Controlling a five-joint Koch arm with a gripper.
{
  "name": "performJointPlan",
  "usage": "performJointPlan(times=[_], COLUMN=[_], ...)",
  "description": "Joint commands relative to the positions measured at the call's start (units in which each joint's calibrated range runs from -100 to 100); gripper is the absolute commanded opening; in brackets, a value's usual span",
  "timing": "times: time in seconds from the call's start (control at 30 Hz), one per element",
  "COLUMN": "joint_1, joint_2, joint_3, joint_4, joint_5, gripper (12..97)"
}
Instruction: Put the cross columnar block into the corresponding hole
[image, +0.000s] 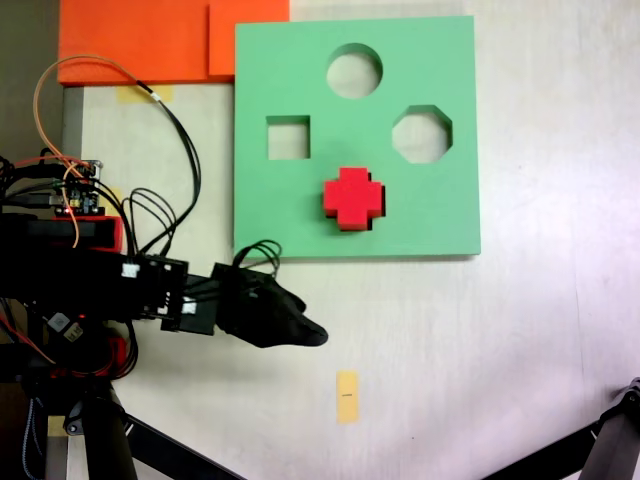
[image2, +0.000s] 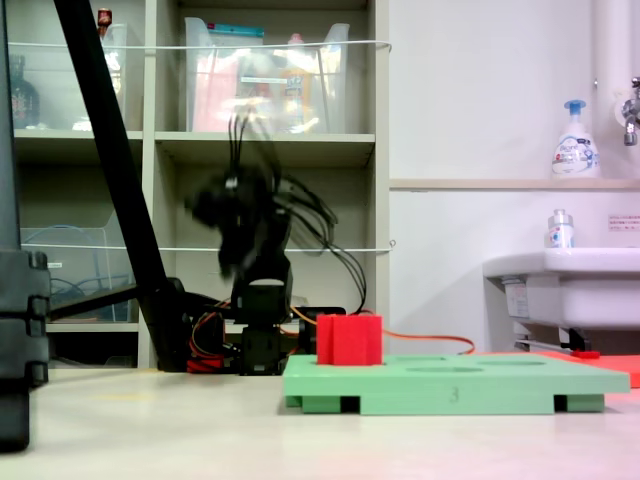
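A fixed view from above: red cross columnar block (image: 352, 197) sits in the corresponding hole (image: 327, 209) on the green board (image: 440, 215), centre of frame, sticking up proud in the side view (image2: 349, 340). Hand (image: 312, 333) hangs lower left over bare surface (image: 480, 340), apart from the board, block up and to its right. Hand holds nothing; spread or pressed together, cannot tell, tips overlap and blur. Likely task nearly done, maybe block needs pressing down

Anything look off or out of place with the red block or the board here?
Nothing stands out. The red block sits upright in its plus-shaped cutout on the green board, protruding above the surface, not tilted. The tool is clear of the board.
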Motion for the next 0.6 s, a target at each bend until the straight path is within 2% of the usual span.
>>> performJointPlan(times=[0.0,0.13,0.23,0.4,0.53,0.57], joint_1=[-0.05,-0.05,0.68,3.52,3.81,3.81], joint_2=[-0.82,-0.82,-0.82,-0.82,-0.82,-0.82], joint_3=[-5.55,-27.58,-43.93,-47.82,-47.82,-47.82], joint_4=[10.46,29.43,49.84,50.9,33.67,32.32], joint_5=[-1.22,-2.44,-5.67,-6.2,-6.2,-6.06], gripper=[55.9,55.6,50.9,50.9,52.1,49.7])
